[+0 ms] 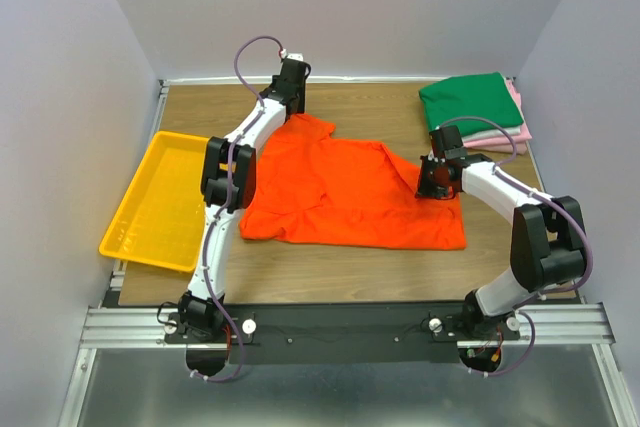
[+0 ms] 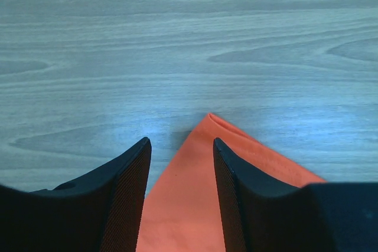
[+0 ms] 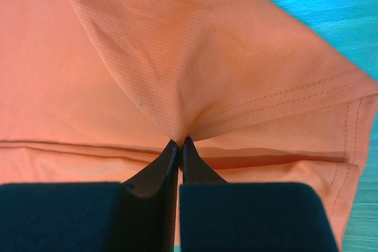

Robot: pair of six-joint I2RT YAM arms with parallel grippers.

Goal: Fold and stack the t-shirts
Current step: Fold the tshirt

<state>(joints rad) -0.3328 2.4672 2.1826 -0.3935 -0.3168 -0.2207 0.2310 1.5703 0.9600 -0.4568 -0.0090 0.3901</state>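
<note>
Currently the orange t-shirt [image 1: 340,197] lies spread over the middle of the table [image 1: 400,267], mostly flat, its long near edge running left to right; one pointed corner of it reaches toward the far left.

The left arm [image 1: 225,177] stretches from its base at the near edge out to that far-left corner; in the left wrist view the left jaws stand partly open, with the two dark fingers [image 2: 127,199] apart and the tip of the orange corner lying flat on the wood in the gap between them; the cloth does not look pinched there.

The right arm [image 1: 500,187] bends in from the right, and its end sits at the right edge of the orange t-shirt; in the right wrist view the right jaws are closed tight on a pinch of the orange fabric, with creases fanning out from the tips and a stitched hem running off to the right.

At the far right corner of the table sits a stack of folded shirts, well apart from the left jaws and just beyond the right ones; the green t-shirt [image 1: 470,102] is on top, and the pink t-shirt [image 1: 497,136] shows beneath it along the near and right sides.

A yellow tray [image 1: 125,217] rests at the left edge of the table, beside the left arm.
</note>
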